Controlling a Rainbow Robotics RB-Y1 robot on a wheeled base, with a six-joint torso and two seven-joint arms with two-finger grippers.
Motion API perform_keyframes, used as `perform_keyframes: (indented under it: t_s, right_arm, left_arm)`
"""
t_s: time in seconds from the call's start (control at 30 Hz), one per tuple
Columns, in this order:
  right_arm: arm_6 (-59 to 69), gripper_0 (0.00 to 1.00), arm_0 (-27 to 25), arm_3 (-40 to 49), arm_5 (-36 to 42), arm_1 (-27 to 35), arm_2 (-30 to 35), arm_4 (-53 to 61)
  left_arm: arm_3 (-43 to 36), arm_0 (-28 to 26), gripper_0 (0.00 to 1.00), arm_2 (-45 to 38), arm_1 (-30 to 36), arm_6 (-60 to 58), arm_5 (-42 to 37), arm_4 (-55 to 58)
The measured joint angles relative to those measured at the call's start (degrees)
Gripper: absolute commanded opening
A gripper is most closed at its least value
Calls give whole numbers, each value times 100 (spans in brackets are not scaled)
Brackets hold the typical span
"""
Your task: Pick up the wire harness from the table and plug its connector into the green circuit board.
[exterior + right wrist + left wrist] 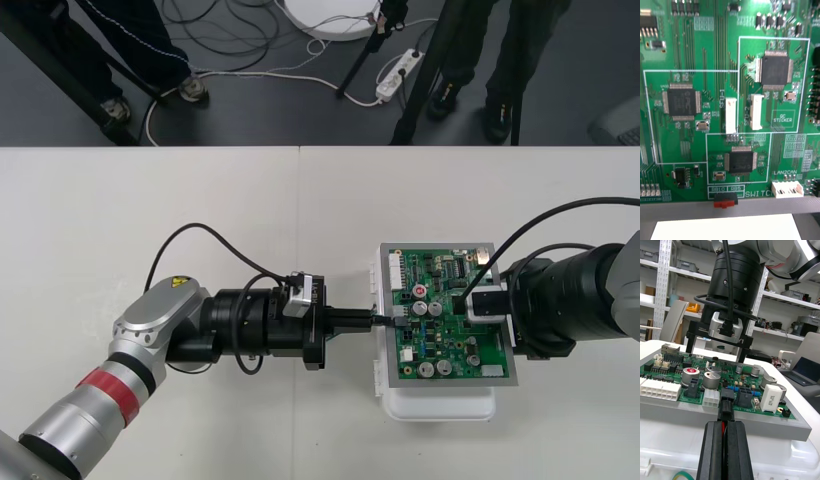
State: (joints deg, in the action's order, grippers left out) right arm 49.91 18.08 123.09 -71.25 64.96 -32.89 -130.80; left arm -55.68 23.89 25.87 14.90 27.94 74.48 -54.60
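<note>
The green circuit board sits on its white base right of the table's middle. My left gripper reaches level to the board's left edge, shut on the harness's black plug. A red wire shows between its fingers. The plug's tip meets a black connector at the board's edge; whether it is seated I cannot tell. My right gripper stands upright at the board's right edge, fingers spread apart with their tips down beyond it, near the table. The right wrist view looks closely at the board.
The light table has free room to the left and in front of the board. A loop of green wire lies by the white base beneath my left gripper. Cables and a power strip lie on the dark floor beyond the far edge.
</note>
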Motion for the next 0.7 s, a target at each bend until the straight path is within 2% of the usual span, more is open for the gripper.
perform_keyframes:
  t_s: [0.7]
  right_arm:
    - [0, 100, 3, -2, 0, -29, 0, 58]
  left_arm:
    - [7, 0, 0, 22, -54, 11, -8, 1]
